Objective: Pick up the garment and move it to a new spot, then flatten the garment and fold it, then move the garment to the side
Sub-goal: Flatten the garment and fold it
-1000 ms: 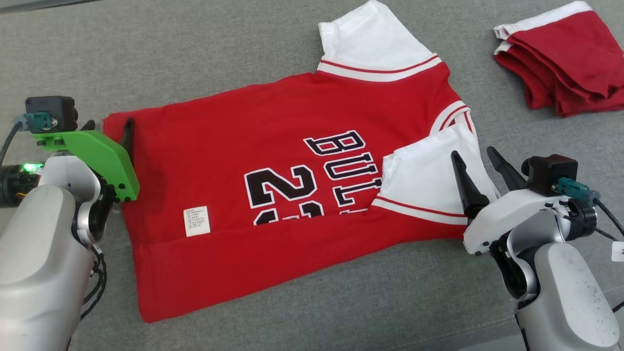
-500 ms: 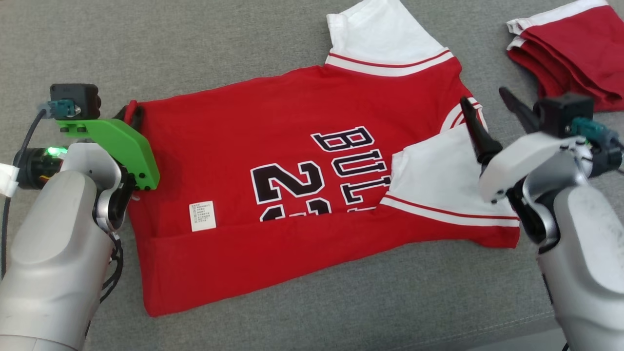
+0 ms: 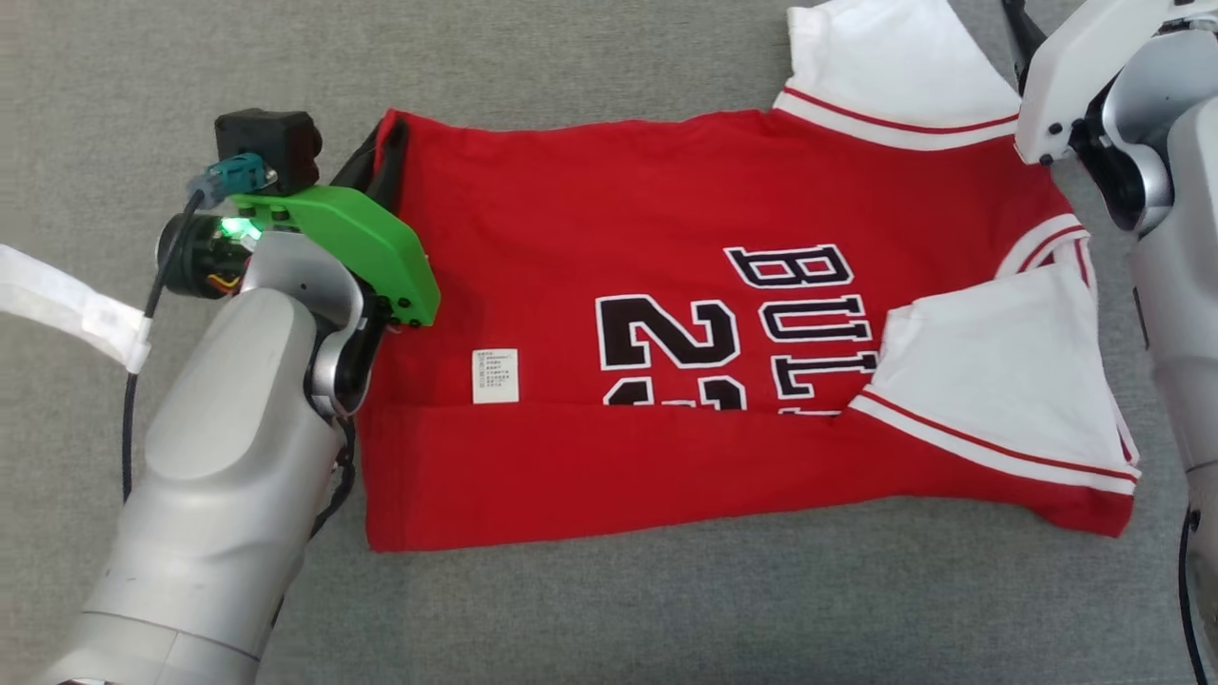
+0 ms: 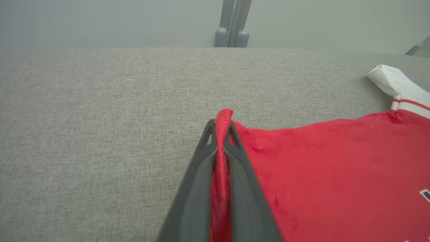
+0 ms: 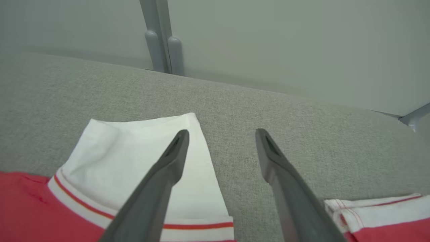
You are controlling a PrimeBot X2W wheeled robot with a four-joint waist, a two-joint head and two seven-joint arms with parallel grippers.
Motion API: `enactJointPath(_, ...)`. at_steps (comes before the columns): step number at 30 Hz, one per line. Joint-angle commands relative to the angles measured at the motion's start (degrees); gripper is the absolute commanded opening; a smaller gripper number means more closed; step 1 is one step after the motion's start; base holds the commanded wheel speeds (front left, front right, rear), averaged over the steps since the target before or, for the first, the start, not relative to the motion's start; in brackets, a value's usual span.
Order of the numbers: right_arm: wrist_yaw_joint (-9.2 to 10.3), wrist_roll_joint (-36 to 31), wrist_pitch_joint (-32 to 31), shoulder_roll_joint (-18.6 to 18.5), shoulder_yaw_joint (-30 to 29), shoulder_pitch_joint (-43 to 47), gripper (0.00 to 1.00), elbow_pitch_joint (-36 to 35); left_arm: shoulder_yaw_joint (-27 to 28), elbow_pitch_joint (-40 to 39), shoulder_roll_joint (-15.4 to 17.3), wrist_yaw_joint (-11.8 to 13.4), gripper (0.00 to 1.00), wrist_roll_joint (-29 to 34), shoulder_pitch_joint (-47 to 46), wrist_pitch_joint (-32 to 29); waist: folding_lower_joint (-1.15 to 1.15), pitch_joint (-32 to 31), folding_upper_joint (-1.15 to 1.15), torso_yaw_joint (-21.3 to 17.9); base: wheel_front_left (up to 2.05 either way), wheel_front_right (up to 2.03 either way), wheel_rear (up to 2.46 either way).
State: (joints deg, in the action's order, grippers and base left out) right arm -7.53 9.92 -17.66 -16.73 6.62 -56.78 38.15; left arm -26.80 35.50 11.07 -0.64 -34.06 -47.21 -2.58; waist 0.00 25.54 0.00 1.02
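Grey cloth covers the counter (image 3: 609,609), where one red jersey (image 3: 666,190) lies flat, its near strip folded up. It has two white sleeves: the far sleeve (image 3: 885,57) lies spread, and the near sleeve (image 3: 990,381) is folded over the chest print, hiding part of the lettering. One white label (image 3: 496,375) shows. The left gripper (image 4: 220,124) pinches the jersey's hem corner. The right gripper (image 5: 221,134) is spread over the far sleeve; the head view cuts off its tips.

Lab-like: grey fabric table (image 3: 609,618), bare wall (image 5: 268,40)
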Motion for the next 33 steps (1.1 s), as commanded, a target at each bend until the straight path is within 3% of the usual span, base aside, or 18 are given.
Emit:
enactJointPath(1,0.1,-0.8,-0.3,-0.3,-0.3,-1.7,1.0,2.3,-0.3,-0.3,-0.5,-0.1,0.0,0.5,-1.1,0.7,0.0,2.4,0.0,4.3,0.0,0.0,0.0)
enactJointPath(8,0.1,-3.5,-0.3,-0.4,-2.7,-8.9,1.0,14.6,-1.4,-0.7,-3.1,-0.1,0.0,0.7,-1.2,3.8,0.0,4.6,0.0,7.9,0.0,0.0,0.0)
enactJointPath(18,0.1,-7.6,1.1,0.0,-5.0,-13.8,0.99,25.3,-2.0,0.5,-4.5,-0.2,0.0,0.7,-2.6,6.3,0.0,6.6,0.0,8.8,0.0,0.0,0.0)
enactJointPath(19,0.1,-7.8,1.3,0.1,-5.1,-14.0,0.78,26.0,-2.0,0.7,-4.5,-0.2,0.0,0.6,-2.7,6.4,0.0,6.6,0.0,8.7,0.0,0.0,0.0)
enactJointPath(20,0.1,-8.1,1.3,0.3,-5.4,-14.1,0.44,26.9,-2.0,0.9,-4.5,-0.2,0.0,0.5,-2.8,6.6,0.0,6.7,0.0,8.6,0.0,0.0,0.0)
enactJointPath(22,0.11,-8.7,1.9,0.5,-5.6,-14.4,0.08,28.2,-2.0,1.4,-4.3,-0.3,0.0,0.4,-2.9,6.7,0.0,6.5,0.0,8.2,0.0,0.0,0.0)
enactJointPath(23,0.11,-8.9,2.3,0.5,-5.7,-14.5,0.0,28.7,-2.0,1.7,-4.1,-0.3,0.0,0.3,-3.0,6.7,0.0,6.3,0.0,7.9,0.0,0.0,0.0)
enactJointPath(33,0.12,-8.3,13.7,1.9,-5.1,-13.4,0.0,30.0,-1.4,5.1,-1.7,-0.5,0.0,-0.2,-1.9,7.4,0.0,1.5,0.0,3.5,0.0,0.0,0.0)
